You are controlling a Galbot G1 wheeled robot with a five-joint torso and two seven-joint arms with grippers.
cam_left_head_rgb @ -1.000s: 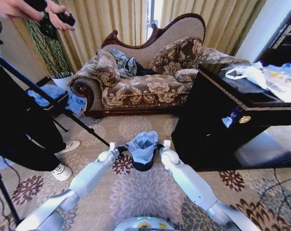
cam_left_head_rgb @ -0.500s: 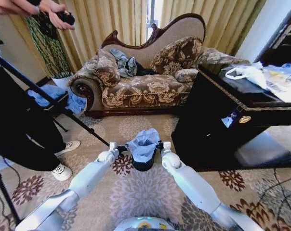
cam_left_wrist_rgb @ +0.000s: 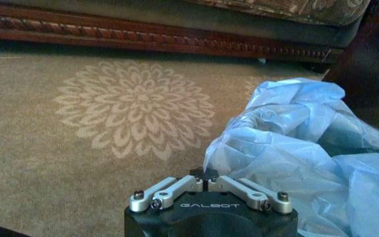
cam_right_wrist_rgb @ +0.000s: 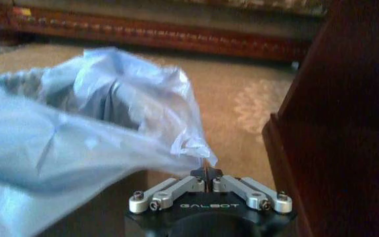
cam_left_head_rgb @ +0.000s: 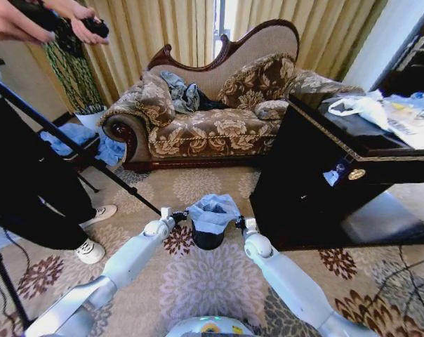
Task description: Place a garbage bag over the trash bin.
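The sofa (cam_left_head_rgb: 212,112) is standing well beyond both tools, across a stretch of patterned carpet (cam_left_head_rgb: 198,186) that is leaving open room on the far side of the work. A dark wooden table (cam_left_head_rgb: 317,175) is rising just outside the right tool (cam_left_head_rgb: 239,223), so that side is looking tight for any outward pull, while a person's dark trousers and a tripod leg (cam_left_head_rgb: 78,151) are crowding the space outside the left tool (cam_left_head_rgb: 178,216). Between the two tools the trash bin (cam_left_head_rgb: 207,239) is sitting upright on the carpet, and the garbage bag (cam_left_head_rgb: 213,210) is lying draped over its top, its mouth being drawn wide across the rim, probably so the plastic can be worked down around the black wall, which is showing bare below. The left tool is pressed together on the bag's edge at the near left of the rim, and in the right wrist view the right tool (cam_right_wrist_rgb: 207,174) is likewise pinching a thin corner of the film on the opposite side. The hem is hanging loose and crinkled between them, not yet snug.
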